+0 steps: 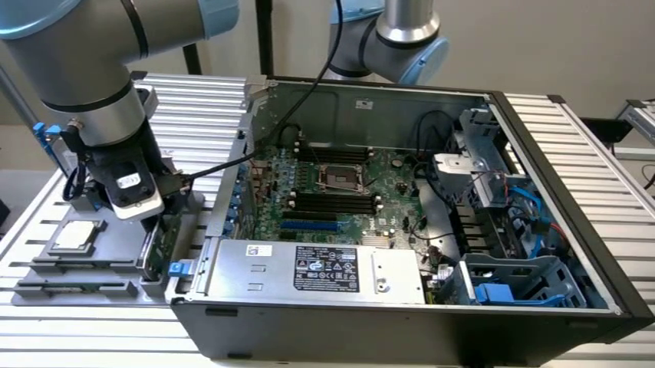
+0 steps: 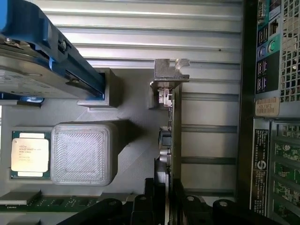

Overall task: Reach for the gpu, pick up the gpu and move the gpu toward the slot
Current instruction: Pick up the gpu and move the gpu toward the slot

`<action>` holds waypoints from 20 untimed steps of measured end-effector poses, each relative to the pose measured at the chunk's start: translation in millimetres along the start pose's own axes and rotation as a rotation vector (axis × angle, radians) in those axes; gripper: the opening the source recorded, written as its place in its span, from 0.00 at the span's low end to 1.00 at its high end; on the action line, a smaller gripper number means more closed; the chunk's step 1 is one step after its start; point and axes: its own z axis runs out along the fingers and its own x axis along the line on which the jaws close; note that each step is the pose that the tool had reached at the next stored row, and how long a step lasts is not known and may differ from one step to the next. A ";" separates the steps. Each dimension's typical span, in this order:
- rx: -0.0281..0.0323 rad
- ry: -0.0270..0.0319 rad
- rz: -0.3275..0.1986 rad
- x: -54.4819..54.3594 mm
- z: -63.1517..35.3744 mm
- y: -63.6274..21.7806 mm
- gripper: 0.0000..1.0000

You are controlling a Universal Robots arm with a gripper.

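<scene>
— Where is the gpu (image 2: 176,117)?
— Standing on edge in the grey printed holder (image 2: 136,93), at the exterior view's left of the open computer case (image 1: 409,337). From my wrist it is edge-on: a thin green strip with a folded silver bracket (image 2: 169,70) at the end away from me.
— And your gripper (image 2: 169,192)?
— Narrow. Its black fingers (image 2: 152,201) press on both faces of the card and hide its near end.
— What else is there?
— A ridged plastic block (image 2: 82,152), a square silver chip (image 2: 30,154) and a hard drive (image 2: 37,70), cut off, with a blue rail (image 2: 70,61).

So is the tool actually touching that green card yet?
Cannot tell. In the wrist view the tool sits at one end of the gpu, but their outlines merge there, showing neither contact nor gap.
</scene>
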 end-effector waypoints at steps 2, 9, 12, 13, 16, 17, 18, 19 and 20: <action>-0.0001 0.0066 0.000 -0.4 -5.9 0.1 0.27; -0.0002 0.0217 0.000 -4.0 -35.4 0.7 0.27; -0.0004 0.0244 0.000 -7.3 -48.8 0.9 0.27; -0.0005 0.0252 0.001 -8.6 -53.6 1.0 0.27; -0.0005 0.0275 0.001 -12.3 -67.1 1.2 0.27; -0.0006 0.0283 0.001 -13.5 -71.6 1.3 0.27; -0.0004 0.0292 0.001 -15.0 -76.2 1.4 0.27; -0.0005 0.0298 0.001 -16.6 -80.7 1.4 0.27; -0.0005 0.0305 0.001 -18.2 -85.3 1.5 0.27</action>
